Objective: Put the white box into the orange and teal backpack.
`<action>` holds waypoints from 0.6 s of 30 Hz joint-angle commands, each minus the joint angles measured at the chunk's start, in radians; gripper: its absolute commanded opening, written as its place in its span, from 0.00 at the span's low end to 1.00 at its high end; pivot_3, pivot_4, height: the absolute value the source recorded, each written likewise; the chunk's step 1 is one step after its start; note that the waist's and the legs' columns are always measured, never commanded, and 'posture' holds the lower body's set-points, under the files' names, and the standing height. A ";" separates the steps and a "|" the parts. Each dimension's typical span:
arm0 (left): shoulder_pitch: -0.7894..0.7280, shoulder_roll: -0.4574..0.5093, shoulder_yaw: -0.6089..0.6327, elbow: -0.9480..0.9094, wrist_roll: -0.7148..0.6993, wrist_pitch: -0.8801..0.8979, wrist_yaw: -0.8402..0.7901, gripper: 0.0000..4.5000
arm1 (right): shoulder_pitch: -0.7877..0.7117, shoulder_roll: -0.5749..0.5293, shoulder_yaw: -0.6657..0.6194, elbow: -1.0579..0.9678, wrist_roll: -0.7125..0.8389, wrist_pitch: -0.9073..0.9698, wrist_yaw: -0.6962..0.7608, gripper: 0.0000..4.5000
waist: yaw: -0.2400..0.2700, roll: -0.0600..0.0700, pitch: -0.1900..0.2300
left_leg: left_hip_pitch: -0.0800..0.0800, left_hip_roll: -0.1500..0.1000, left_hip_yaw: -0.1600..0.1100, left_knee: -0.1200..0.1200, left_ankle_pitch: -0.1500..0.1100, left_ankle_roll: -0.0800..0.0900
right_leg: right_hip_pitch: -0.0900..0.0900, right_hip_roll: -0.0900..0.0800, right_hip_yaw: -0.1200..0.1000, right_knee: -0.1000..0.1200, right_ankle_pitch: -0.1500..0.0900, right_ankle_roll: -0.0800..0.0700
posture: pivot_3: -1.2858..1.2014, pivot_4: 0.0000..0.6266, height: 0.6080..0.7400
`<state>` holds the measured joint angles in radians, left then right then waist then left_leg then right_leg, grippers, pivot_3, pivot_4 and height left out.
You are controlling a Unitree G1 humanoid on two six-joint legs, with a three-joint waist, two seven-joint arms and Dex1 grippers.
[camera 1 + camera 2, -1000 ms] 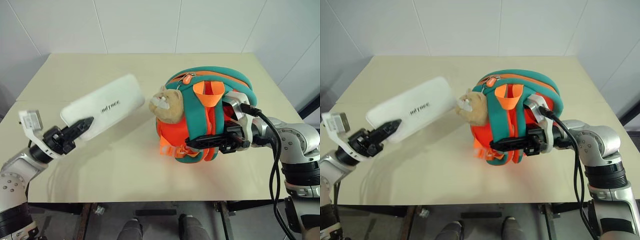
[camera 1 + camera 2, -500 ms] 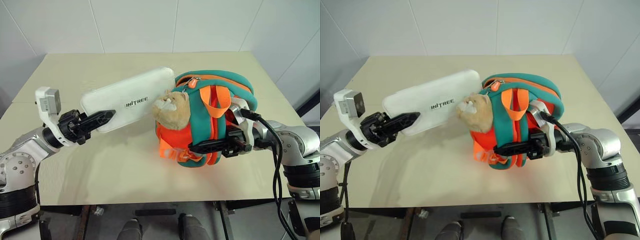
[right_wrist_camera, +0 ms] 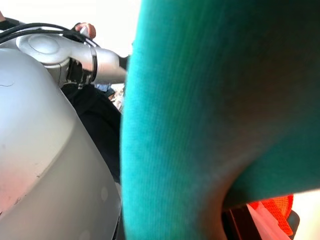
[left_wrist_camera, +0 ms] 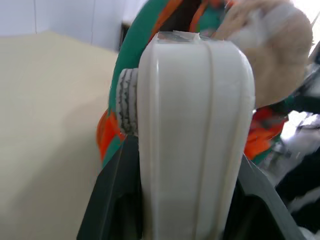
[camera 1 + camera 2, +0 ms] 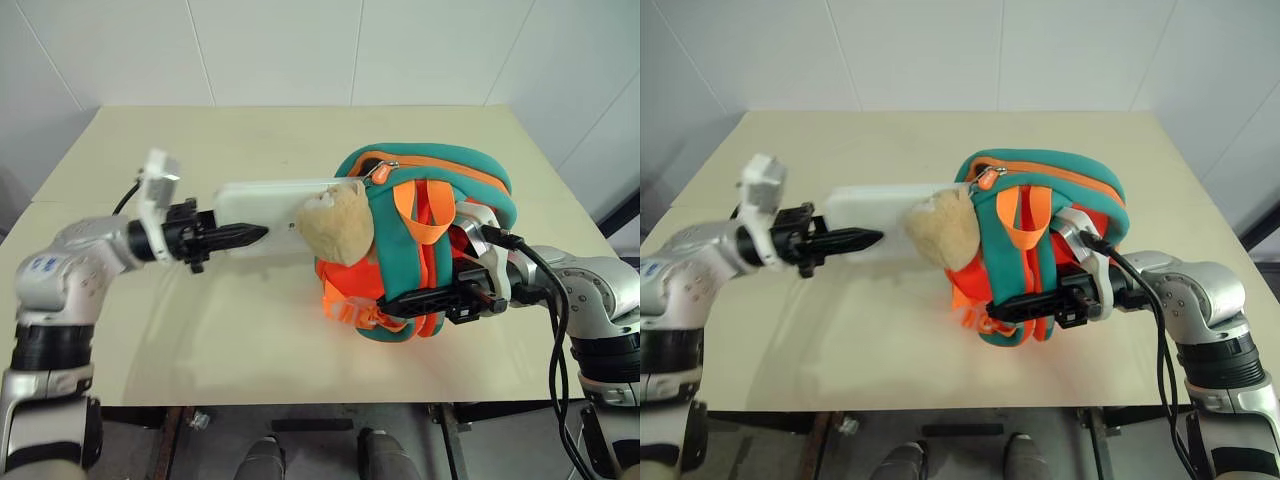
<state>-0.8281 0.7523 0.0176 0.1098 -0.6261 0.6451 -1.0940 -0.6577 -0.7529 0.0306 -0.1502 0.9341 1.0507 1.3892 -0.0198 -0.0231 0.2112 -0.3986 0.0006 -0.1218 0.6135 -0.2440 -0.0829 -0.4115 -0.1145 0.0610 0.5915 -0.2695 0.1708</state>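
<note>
The white box (image 5: 262, 205) is held clear of the table (image 5: 150, 310), turned on edge with its long axis running roughly level from nine o'clock towards three o'clock in the head views. Its near end is clamped between the two black fingers of the left pincer (image 5: 240, 236), as is seen edge-on in the left wrist view, while its far end is hidden behind the tan plush animal (image 5: 333, 222) that hangs on the near side of the orange and teal backpack (image 5: 425, 250). Whether the tip has already entered the opening cannot be told. The backpack lies at three o'clock from the left pincer, directly along the box's axis, with its teal rim and zipper pull (image 5: 381, 170) at about one o'clock from the plush. The backpack is gripped from its three o'clock side by the right pincer (image 5: 395, 300), whose fingers are closed on the teal and orange straps. The coming move is judged to be the left arm's, since it carries the box.
</note>
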 commanded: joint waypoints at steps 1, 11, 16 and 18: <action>-0.158 -0.077 -0.108 0.066 0.112 -0.085 -0.035 0.30 | 0.000 0.013 -0.002 -0.035 0.027 0.000 0.002 0.00 | 0.002 0.000 0.000 | -0.001 0.000 0.000 0.000 0.000 0.000 | 0.000 0.000 0.000 0.000 0.000 0.001 | 0.52 0.24 1.00; -0.295 -0.292 -0.295 0.237 0.307 -0.148 -0.092 0.30 | 0.019 0.044 -0.010 -0.063 0.033 -0.011 -0.035 0.00 | -0.018 0.000 0.000 | -0.005 0.000 0.000 -0.001 0.001 -0.001 | -0.004 0.000 0.000 0.003 -0.001 0.003 | 0.52 0.24 1.00; -0.266 -0.345 -0.242 0.267 0.293 -0.170 -0.077 0.30 | 0.032 0.058 -0.023 -0.083 0.050 -0.008 -0.067 0.00 | -0.007 0.000 0.000 | -0.006 0.000 0.000 0.000 0.000 0.000 | -0.005 0.000 0.000 0.002 -0.001 0.003 | 0.52 0.24 1.00; -0.262 -0.357 -0.207 0.279 0.286 -0.156 -0.055 0.30 | 0.036 0.060 -0.024 -0.088 0.054 -0.009 -0.077 0.00 | -0.005 0.000 0.000 | -0.006 0.000 0.000 0.001 0.000 0.000 | -0.005 0.000 0.000 0.001 -0.001 0.003 | 0.52 0.24 1.00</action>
<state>-1.0858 0.4019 -0.2354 0.3942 -0.3140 0.4885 -1.1667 -0.6228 -0.6964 0.0318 -0.2024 0.9616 1.0454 1.3181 -0.0251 -0.0228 0.2115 -0.4041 0.0003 -0.1225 0.6147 -0.2441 -0.0823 -0.4161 -0.1147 0.0612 0.5932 -0.2709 0.1736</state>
